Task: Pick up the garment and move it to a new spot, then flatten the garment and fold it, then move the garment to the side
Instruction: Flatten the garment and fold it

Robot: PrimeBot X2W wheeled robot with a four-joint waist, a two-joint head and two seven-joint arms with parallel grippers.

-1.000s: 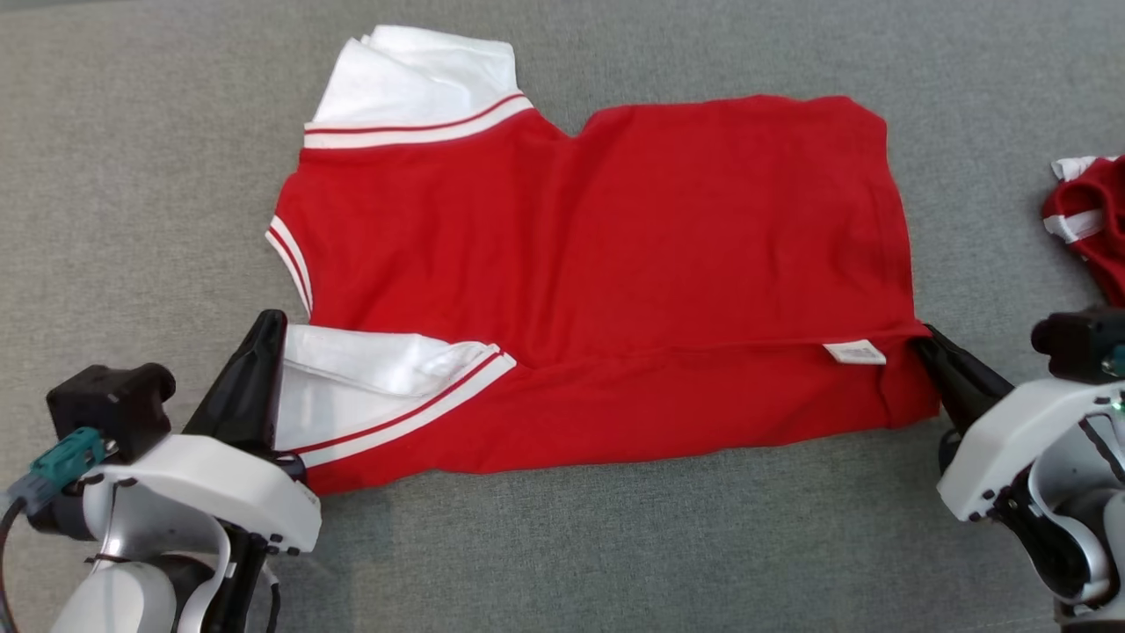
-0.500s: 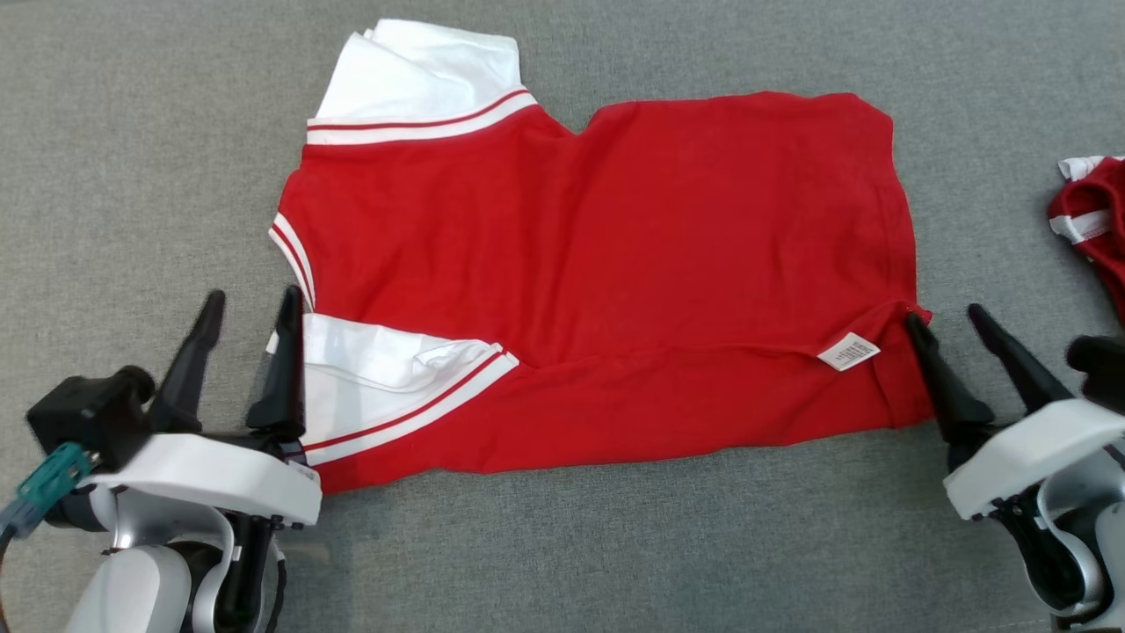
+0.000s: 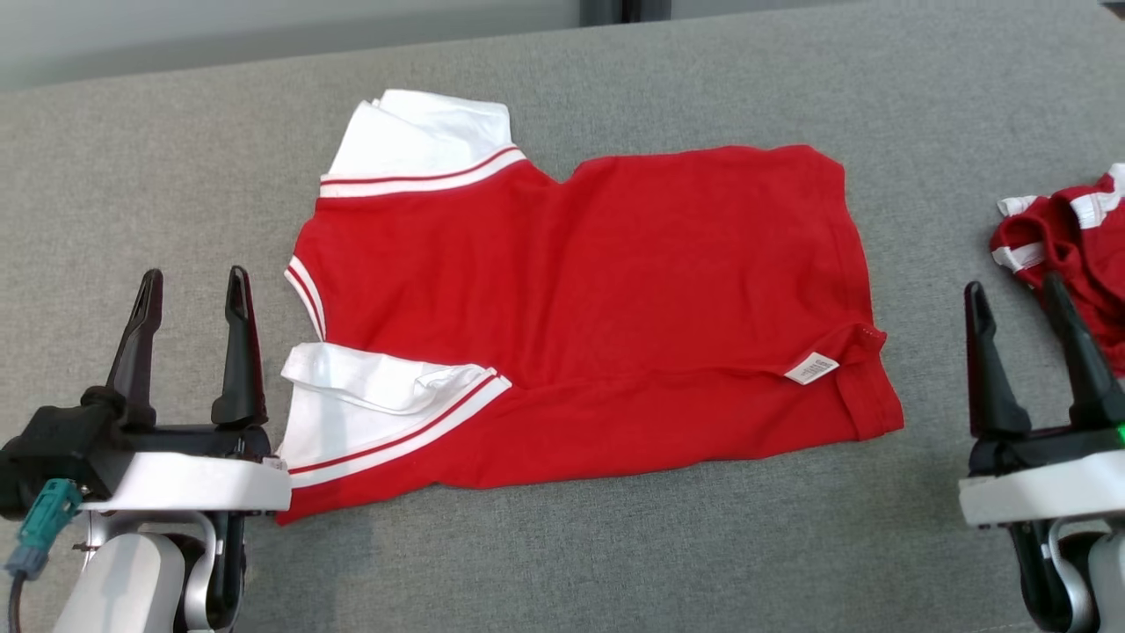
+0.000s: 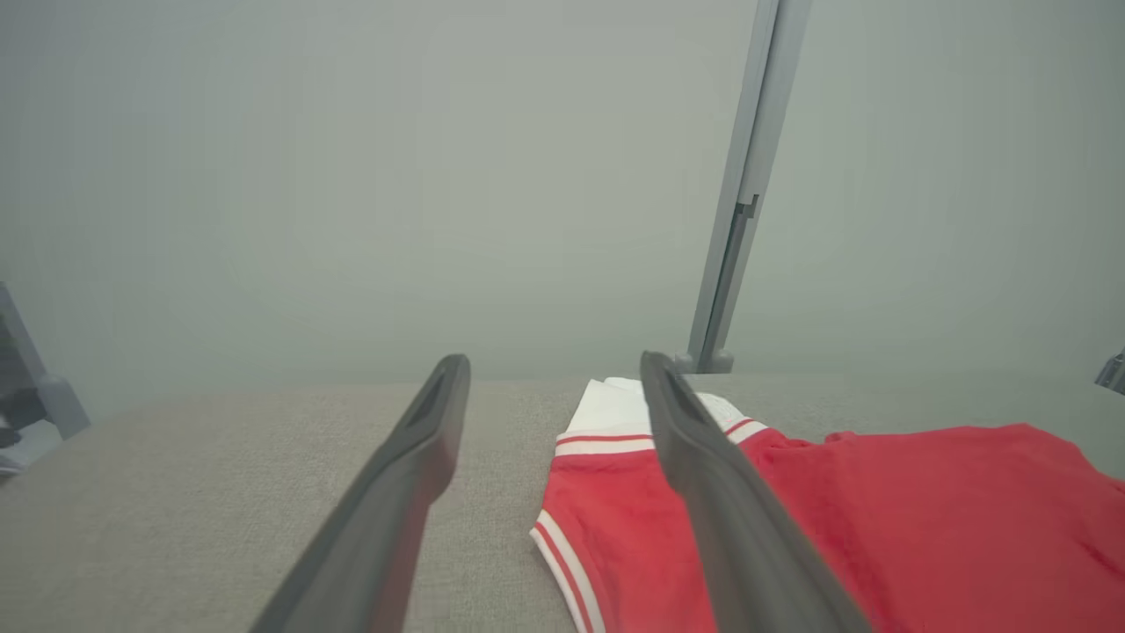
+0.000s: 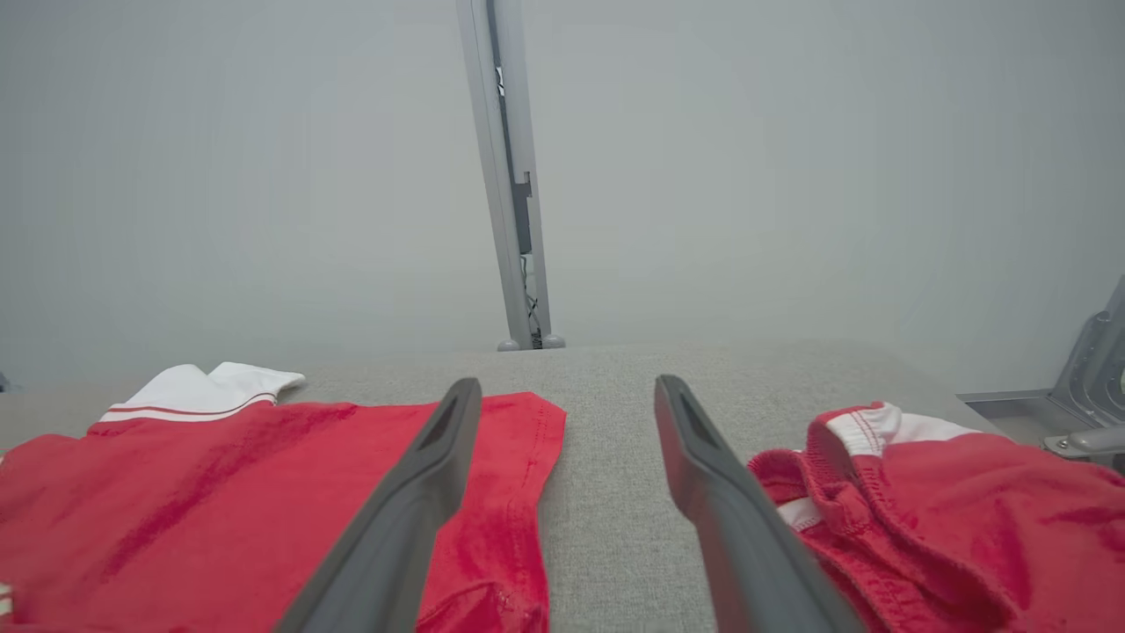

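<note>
While both grippers stand clear of the cloth, the head view lists: one red garment (image 3: pixel 598 308) with white sleeves, lying flat near the middle of the grey padded surface (image 3: pixel 615 563). Its collar points to the robot's left and its hem to the right. The near long edge is turned over onto the body, with a white label (image 3: pixel 810 368) showing by the right end. The left gripper (image 3: pixel 193 277) sits just beside the near white sleeve (image 3: pixel 369 396), fingers spread wide, nothing between them. The right gripper (image 3: pixel 1011 287) sits apart from the hem corner, equally wide and empty. A second red-and-white garment (image 3: pixel 1068 237) lies crumpled at the right edge, partly behind the right gripper's outer finger.

Left wrist view: the left gripper (image 4: pixel 554 360) has both dark fingers parted over bare grey surface (image 4: pixel 176 492). The garment (image 4: pixel 923 527) lies to the right, its striped sleeve edge showing between the fingers. A grey post (image 4: pixel 743 193) rises behind.

Right wrist view: the right gripper (image 5: pixel 565 383) is parted and holds nothing. The garment (image 5: pixel 220 492) lies left, its hem behind the left finger. The second garment (image 5: pixel 949 501) is bunched to the right. Grey surface (image 5: pixel 606 492) shows between the fingers, and a grey post (image 5: pixel 510 176) stands beyond.
</note>
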